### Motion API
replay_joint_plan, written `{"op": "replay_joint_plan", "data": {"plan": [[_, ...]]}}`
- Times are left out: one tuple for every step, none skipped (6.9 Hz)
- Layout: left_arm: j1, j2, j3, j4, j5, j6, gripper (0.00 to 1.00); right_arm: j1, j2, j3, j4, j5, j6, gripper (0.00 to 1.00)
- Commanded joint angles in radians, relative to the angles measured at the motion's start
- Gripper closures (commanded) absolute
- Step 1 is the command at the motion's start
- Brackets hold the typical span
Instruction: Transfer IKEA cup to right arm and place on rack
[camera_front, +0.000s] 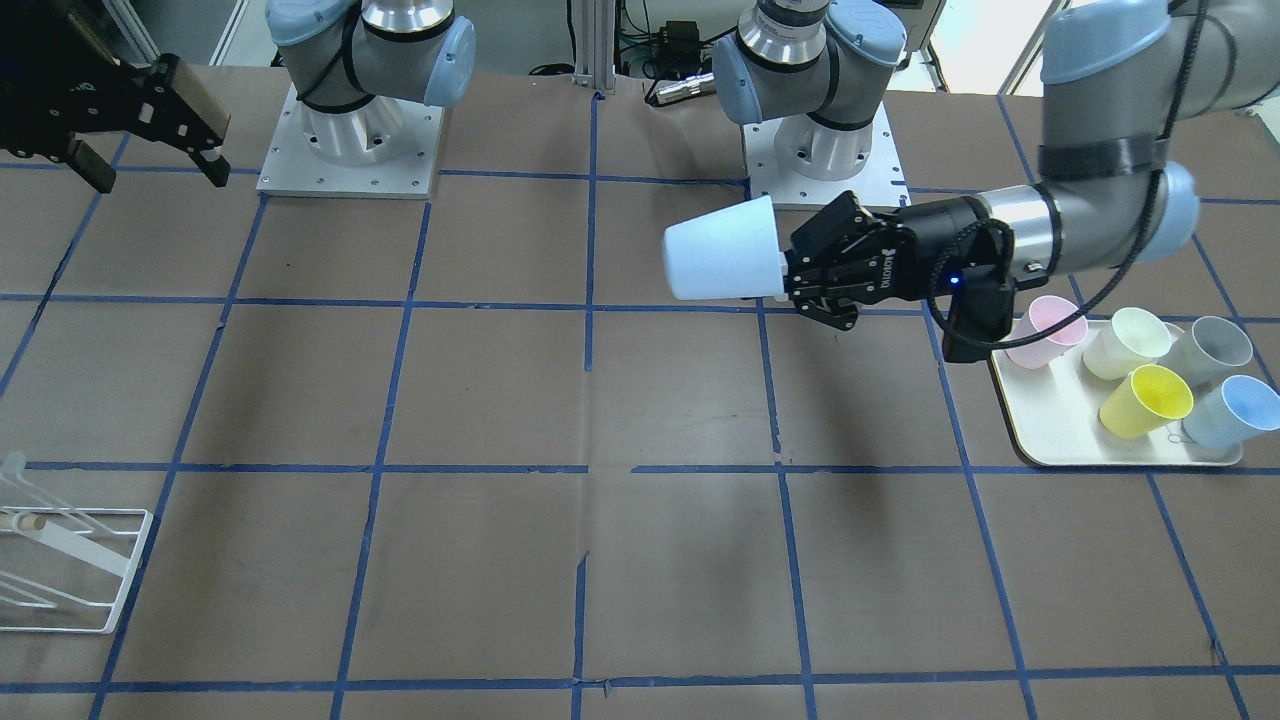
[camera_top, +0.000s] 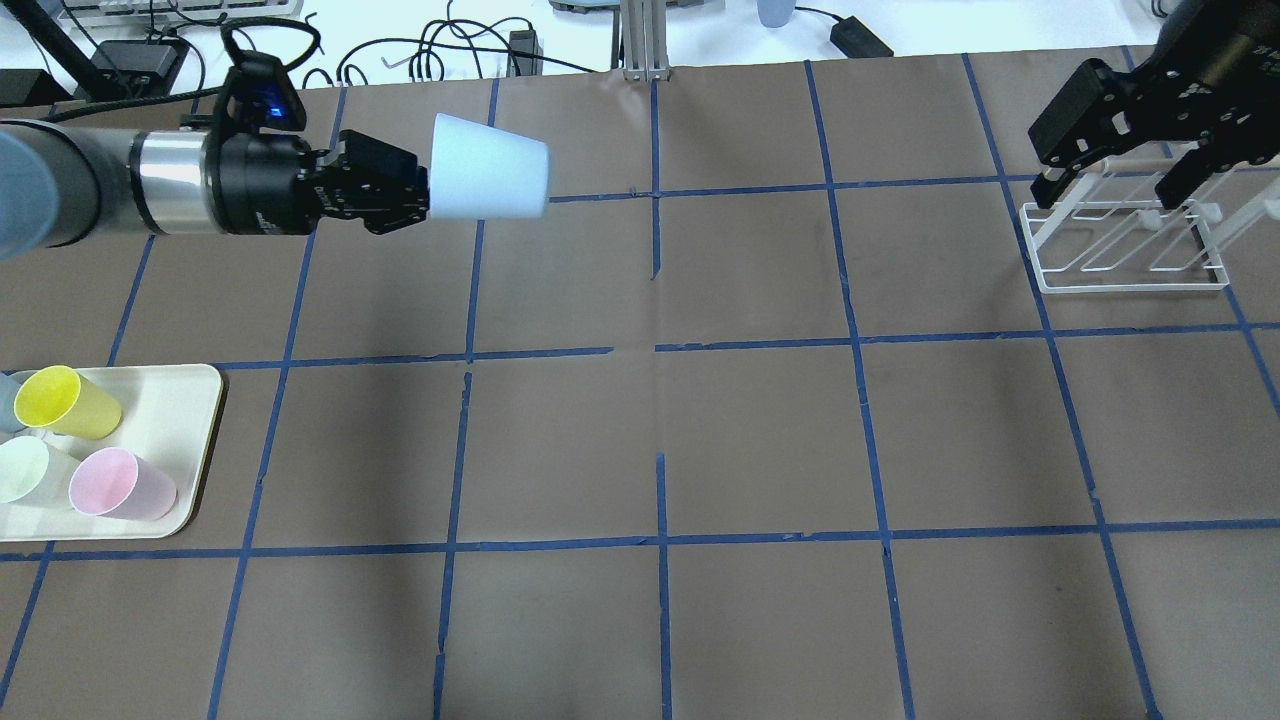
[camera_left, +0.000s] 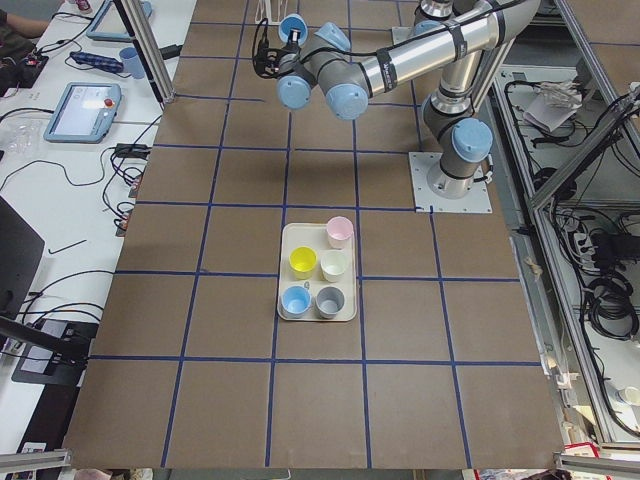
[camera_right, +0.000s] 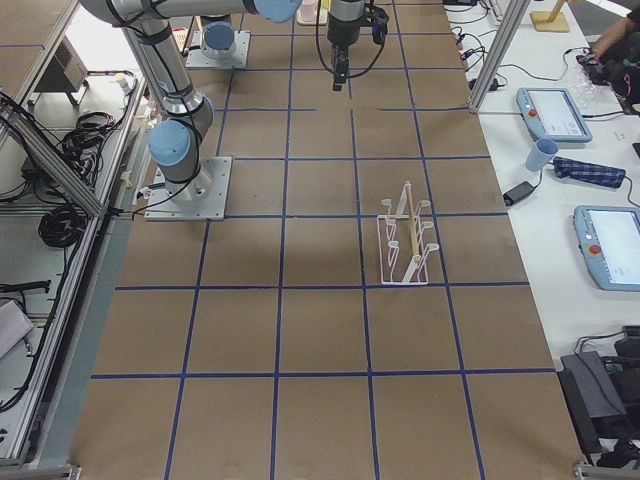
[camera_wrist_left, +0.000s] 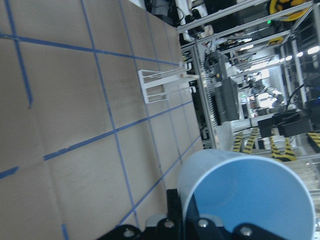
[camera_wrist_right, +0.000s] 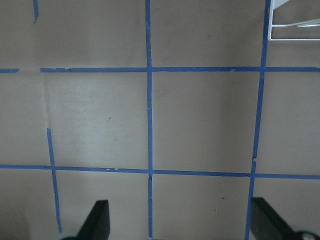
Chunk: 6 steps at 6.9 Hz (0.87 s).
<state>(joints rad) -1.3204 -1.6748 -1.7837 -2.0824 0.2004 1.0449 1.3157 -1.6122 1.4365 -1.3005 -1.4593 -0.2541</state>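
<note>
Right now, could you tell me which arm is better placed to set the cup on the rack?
Right: the right gripper, open and empty, hangs near the rack; the left gripper holds the IKEA cup far across the table.

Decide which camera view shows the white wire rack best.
Exterior right: the rack stands whole and unobstructed. Overhead has the right hand partly covering it; front-facing crops it at the edge; the left wrist view shows it small; the right wrist only a corner.
</note>
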Motion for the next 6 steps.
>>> {"op": "replay_joint_plan", "data": {"plan": [[-0.246,-0.025,-0.049,0.013,-0.415,0.006,1.00,-0.103,0.002,-0.002,0.061,0.133,-0.052,0.00],[-0.358,-0.042,-0.056,0.092,-0.573,0.006,1.00,-0.177,0.002,0.001,0.128,0.237,-0.085,0.00],[-0.420,-0.057,-0.063,0.119,-0.676,0.006,1.00,-0.272,0.003,0.008,0.220,0.348,-0.140,0.00],[-0.456,-0.071,-0.063,0.146,-0.735,0.007,1.00,-0.359,0.006,0.012,0.307,0.423,-0.196,0.00],[-0.483,-0.086,-0.062,0.169,-0.756,0.007,1.00,-0.428,0.009,0.012,0.375,0.438,-0.253,0.00],[-0.503,-0.097,-0.059,0.182,-0.772,0.009,1.00,-0.467,0.011,0.019,0.447,0.503,-0.260,0.00]]}}
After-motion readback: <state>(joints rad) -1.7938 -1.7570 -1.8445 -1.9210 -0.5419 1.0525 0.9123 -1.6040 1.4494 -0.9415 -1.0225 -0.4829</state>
